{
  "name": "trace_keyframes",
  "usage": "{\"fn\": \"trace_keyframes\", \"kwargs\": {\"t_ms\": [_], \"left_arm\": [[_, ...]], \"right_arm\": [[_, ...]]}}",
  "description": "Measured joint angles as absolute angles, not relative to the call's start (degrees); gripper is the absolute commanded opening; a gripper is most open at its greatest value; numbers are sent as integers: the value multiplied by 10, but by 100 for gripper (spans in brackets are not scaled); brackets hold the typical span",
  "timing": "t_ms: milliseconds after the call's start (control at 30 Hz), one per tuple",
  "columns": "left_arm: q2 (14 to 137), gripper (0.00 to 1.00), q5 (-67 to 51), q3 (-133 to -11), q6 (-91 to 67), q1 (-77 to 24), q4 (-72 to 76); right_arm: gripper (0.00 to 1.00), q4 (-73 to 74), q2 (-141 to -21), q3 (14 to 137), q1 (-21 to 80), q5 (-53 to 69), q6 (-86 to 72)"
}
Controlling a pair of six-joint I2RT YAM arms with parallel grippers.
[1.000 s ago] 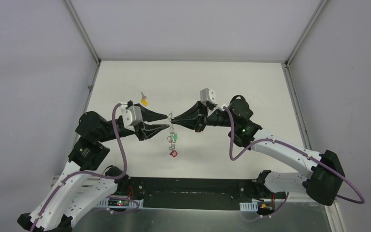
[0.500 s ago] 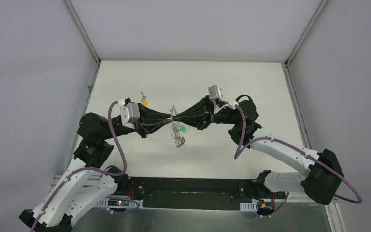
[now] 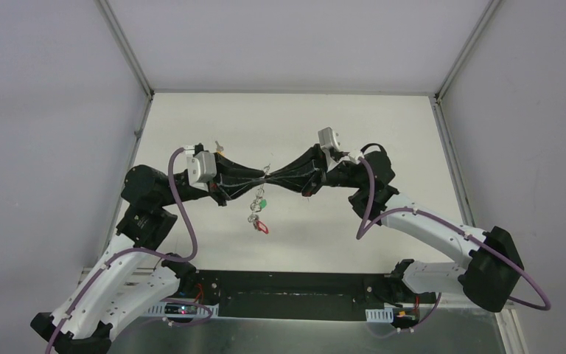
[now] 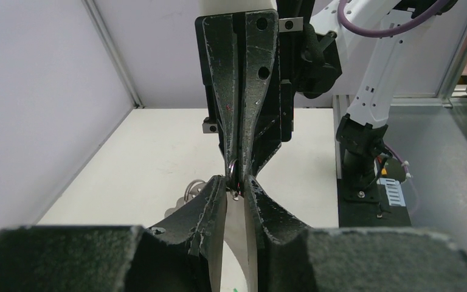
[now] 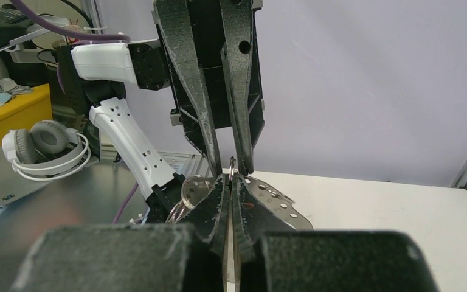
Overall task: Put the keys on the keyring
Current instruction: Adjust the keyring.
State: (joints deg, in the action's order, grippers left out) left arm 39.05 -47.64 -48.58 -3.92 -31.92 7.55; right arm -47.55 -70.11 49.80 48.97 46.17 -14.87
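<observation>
My two grippers meet tip to tip above the middle of the table. The left gripper (image 3: pixel 261 179) (image 4: pixel 235 182) is shut on the keyring (image 4: pixel 233 173), a thin silvery ring seen edge-on. The right gripper (image 3: pixel 273 177) (image 5: pixel 230 179) is shut on the same keyring (image 5: pixel 232 164) from the other side. A bunch of keys (image 3: pixel 256 215) hangs below the tips, with a green tag (image 3: pixel 262 204) and a red tag (image 3: pixel 259 226). A key with a yellow tag (image 3: pixel 219 147) lies on the table, mostly hidden behind the left wrist.
The white tabletop (image 3: pixel 302 118) is bounded by grey walls and metal corner rails (image 3: pixel 127 48). A black base strip (image 3: pixel 295 291) runs along the near edge. In the right wrist view, a perforated metal piece (image 5: pixel 276 204) and rings (image 5: pixel 191 185) hang by my fingers.
The left jaws have closed from wide open onto the ring. Both wrists shifted slightly and rolled. The hanging bunch swung and now hangs a little left of the tips.
</observation>
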Motion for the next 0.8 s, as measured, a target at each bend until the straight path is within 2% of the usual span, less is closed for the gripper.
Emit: {"fn": "trace_keyframes", "kwargs": {"t_ms": [100, 167, 300, 433, 567, 667, 733, 800], "left_arm": [[398, 14, -484, -489, -39, -319, 77], [400, 0, -486, -492, -39, -319, 77], [401, 0, -492, -498, -35, -318, 70], [401, 0, -490, -503, -27, -318, 51], [401, 0, -483, -513, -2, -318, 14], [402, 0, -485, -523, 20, -319, -23], [404, 0, -486, -528, 31, -319, -46], [408, 0, -486, -533, 41, -319, -64]], "right_arm": [[0, -472, -702, 498, 489, 459, -149], [0, -472, -702, 498, 489, 457, -149], [0, -471, -702, 498, 487, 457, -149], [5, -463, -702, 498, 488, 457, -149], [32, -445, -701, 498, 489, 451, -142], [45, -429, -697, 498, 491, 438, -131], [46, -417, -692, 498, 493, 430, -122], [34, -400, -685, 498, 493, 427, -111]]}}
